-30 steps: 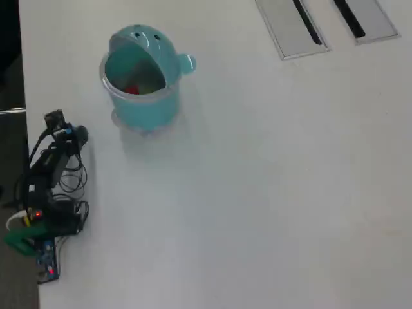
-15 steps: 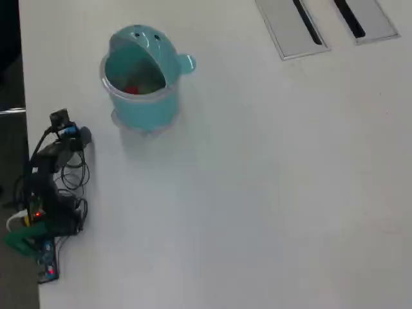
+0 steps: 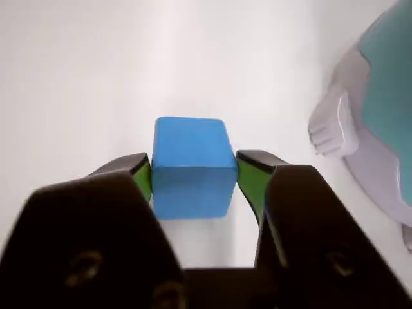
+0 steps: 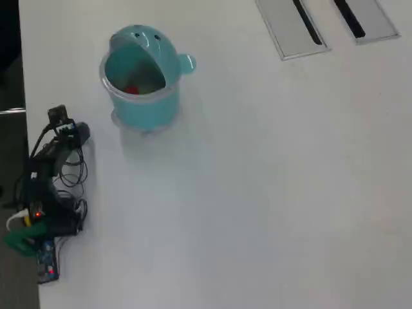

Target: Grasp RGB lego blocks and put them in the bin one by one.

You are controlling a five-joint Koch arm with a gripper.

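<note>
Your gripper [image 3: 193, 177] is clamped on the blue block [image 3: 192, 166], still resting on the white tabletop [image 3: 84, 77]. In the wrist view the bin [image 3: 380, 129] lies near, to the gripper's right; carry the block that way.

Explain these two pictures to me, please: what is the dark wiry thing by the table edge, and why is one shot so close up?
The dark thing is a small robot arm on a white table, seen from a camera above. The close shot comes from a camera on its wrist: the gripper is shut on a blue block, green pads either side. The teal animal-shaped bin stands nearby, something red inside. Its edge shows at the right of the wrist view.
</note>
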